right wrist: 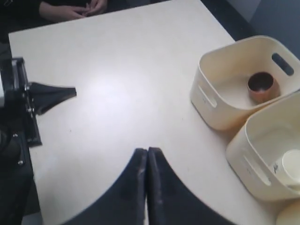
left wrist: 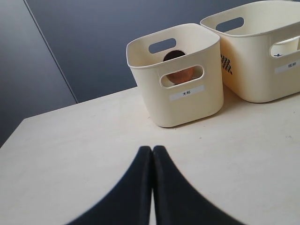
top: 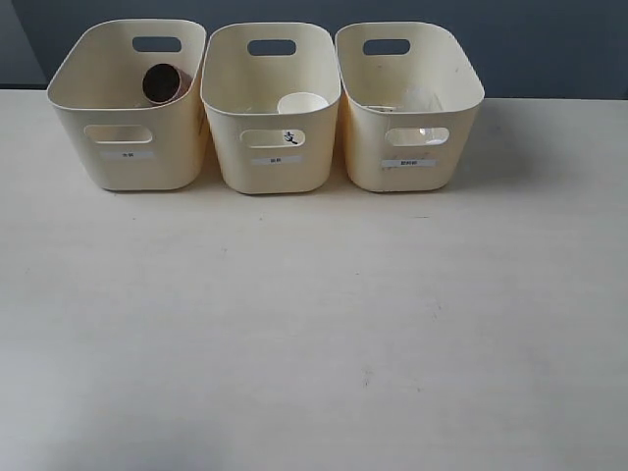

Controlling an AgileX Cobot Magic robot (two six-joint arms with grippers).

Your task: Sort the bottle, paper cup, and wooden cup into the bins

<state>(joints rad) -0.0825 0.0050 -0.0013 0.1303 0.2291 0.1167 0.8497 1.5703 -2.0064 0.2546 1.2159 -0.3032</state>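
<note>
Exterior view: three filled bins [top: 128, 162].

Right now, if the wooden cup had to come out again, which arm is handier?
Likely left: the wooden cup sits in the leftmost bin, on that arm's side, and the left gripper, shut and empty, faces that bin.

**A bare test bench, likely a lab**

We see a plain pale table [top: 314, 343] against a dark blue-grey wall [top: 549, 49], with three labelled bins [top: 272, 103] lined up at its far edge. In the right wrist view, a person's hands [right wrist: 75, 8] rest at the table's edge beside robot hardware [right wrist: 23, 108].
</note>
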